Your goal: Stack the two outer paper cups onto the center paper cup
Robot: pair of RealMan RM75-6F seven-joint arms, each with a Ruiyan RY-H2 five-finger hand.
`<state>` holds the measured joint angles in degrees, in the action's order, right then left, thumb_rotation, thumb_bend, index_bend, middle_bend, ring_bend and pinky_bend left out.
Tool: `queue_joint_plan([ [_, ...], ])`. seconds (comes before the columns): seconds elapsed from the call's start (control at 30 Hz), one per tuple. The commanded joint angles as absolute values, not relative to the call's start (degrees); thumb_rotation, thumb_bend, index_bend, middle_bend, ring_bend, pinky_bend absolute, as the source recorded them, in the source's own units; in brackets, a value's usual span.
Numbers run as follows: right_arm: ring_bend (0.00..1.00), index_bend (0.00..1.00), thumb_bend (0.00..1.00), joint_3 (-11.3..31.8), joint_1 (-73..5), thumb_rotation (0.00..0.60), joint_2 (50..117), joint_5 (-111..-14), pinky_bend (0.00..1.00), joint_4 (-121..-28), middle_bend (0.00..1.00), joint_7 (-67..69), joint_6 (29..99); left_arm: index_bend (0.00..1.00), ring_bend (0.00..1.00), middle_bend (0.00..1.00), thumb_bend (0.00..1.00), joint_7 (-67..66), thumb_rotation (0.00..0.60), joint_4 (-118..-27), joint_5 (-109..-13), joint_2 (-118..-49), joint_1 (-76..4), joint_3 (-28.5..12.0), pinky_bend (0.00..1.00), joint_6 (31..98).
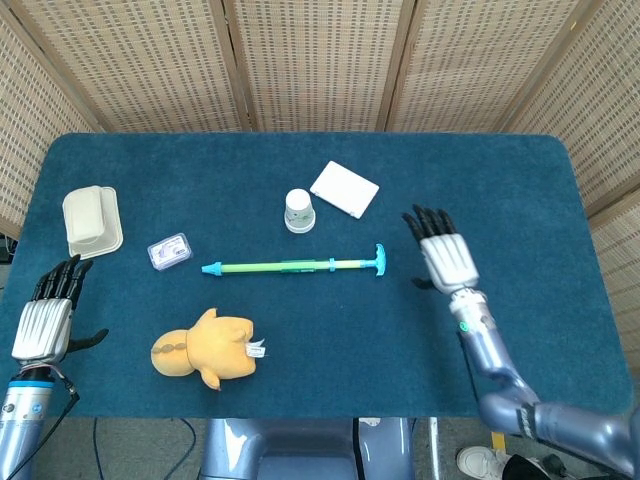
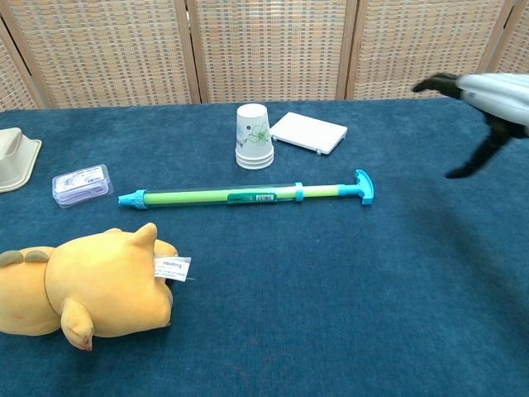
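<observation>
A stack of white paper cups [image 1: 298, 211] [image 2: 254, 136] with a green leaf print stands upside down near the table's middle back, straight and untouched. My right hand [image 1: 447, 260] [image 2: 485, 95] hovers well to the right of the stack, empty, with its fingers spread. My left hand [image 1: 46, 319] hangs at the near left edge of the table, fingers extended and holding nothing; only the head view shows it.
A green rod with a blue T-handle [image 1: 293, 267] [image 2: 248, 195] lies just in front of the cups. A white flat box [image 1: 344, 188] [image 2: 308, 132] lies right of them. A yellow plush toy [image 1: 205, 350], a small clear case [image 1: 169, 250] and a beige container [image 1: 92, 220] sit to the left.
</observation>
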<state>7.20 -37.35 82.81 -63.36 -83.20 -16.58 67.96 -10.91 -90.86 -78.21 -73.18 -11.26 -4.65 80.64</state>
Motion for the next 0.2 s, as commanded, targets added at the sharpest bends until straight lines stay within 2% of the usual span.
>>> queue_joint_plan([
  [0.03,0.0,0.03,0.2,1.4,-29.9,0.6,78.2,-67.4,0.0,-88.0,0.0,-17.1,74.7,0.0,0.0,0.0,0.14,-11.6,0.6,-90.8,-78.8,-73.3,-10.8,-4.3,0.07,81.5],
  [0.2,0.0,0.02,0.2,-1.0,-26.2,0.6,77.6,-70.3,0.0,-88.3,0.0,-15.4,77.5,0.0,0.0,0.0,0.14,-12.6,0.6,-91.0,-79.7,-73.4,-10.1,-3.9,0.07,82.7],
])
